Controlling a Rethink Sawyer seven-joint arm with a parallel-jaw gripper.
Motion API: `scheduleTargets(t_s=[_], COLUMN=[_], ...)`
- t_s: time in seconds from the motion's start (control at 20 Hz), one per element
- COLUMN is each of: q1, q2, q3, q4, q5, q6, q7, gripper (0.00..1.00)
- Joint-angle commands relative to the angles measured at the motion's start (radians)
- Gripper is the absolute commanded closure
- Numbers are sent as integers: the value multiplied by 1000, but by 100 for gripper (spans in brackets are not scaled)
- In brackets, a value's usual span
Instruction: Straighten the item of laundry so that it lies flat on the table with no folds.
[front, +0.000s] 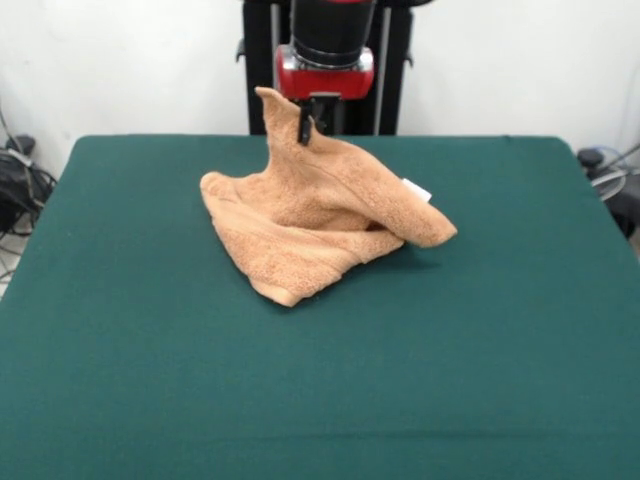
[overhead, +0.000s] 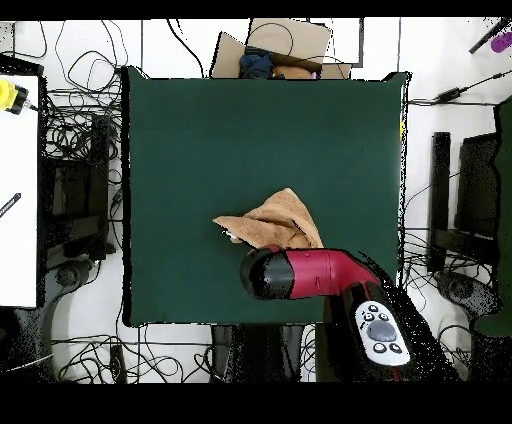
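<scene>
Lifting one corner of the crumpled towel (front: 320, 215) off the table (front: 500, 350), gripper (front: 308, 128) seemingly clamped on it.

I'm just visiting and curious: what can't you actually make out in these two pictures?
- Front view: the towel's underside and inner folds, hidden by its own draped layers.
- Front view: the arm above the gripper, cut off by the top edge.
- Overhead view: the gripper and the towel's near part, covered by the arm.
- White tag: too small to read.

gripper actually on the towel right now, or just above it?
Touching. The front view shows the gripper pinching a peak of the towel, which is pulled up off the table to its fingers. Overhead, the arm hides the contact.
</scene>
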Motion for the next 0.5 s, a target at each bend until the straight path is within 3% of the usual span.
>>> scheduleTargets(t_s=[0.05, 0.5], q1=[3, -16], q2=[11, 34], q3=[78, 93], q4=[-56, -53], q5=[34, 17], q6=[72, 9], q7=[47, 52], gripper=[100, 100])
